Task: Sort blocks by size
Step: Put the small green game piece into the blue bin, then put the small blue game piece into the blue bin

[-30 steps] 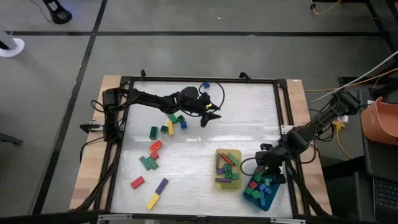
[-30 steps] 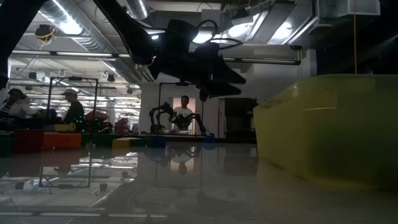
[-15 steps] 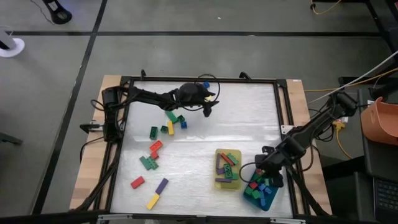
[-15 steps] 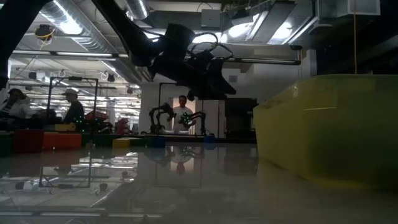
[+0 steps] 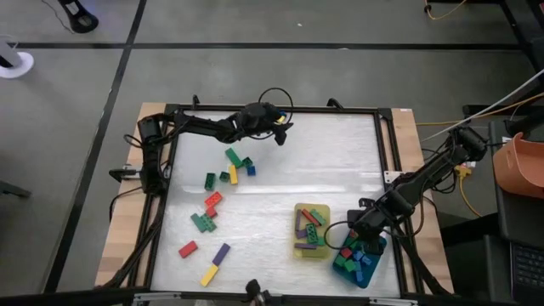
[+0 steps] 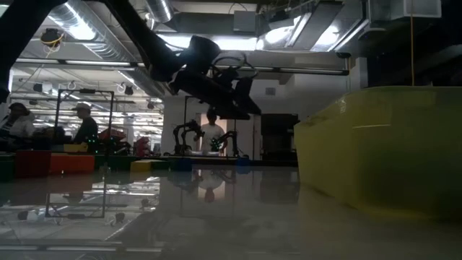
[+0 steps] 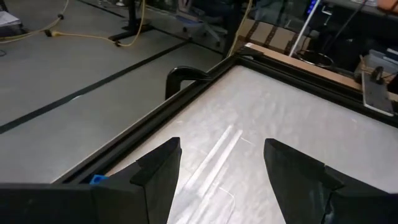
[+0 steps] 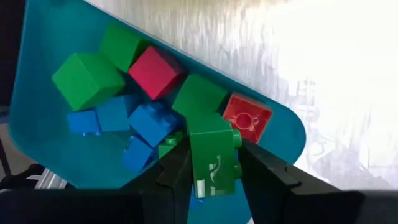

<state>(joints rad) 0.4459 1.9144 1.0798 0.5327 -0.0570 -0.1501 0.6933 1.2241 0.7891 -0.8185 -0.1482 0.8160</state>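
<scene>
- The teal tray (image 8: 37, 124) is cut off by the right wrist view's edges; some blocks inside are partly covered by the green block (image 8: 213, 158) clamped in the right pincer (image 8: 214, 168).
- In the low view, the yellow tray (image 6: 382, 152) is cropped at the right edge.
- Loose blocks on the counter (image 5: 280, 183) are too small for stud counts to be told.

Glossy plastic blocks (image 8: 155, 74), smooth teal plastic tray (image 8: 37, 93), wooden table edge (image 5: 406, 127)

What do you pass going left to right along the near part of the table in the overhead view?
Red block → purple block → yellow tray → right gripper, shut on a green block over the teal tray.
</scene>
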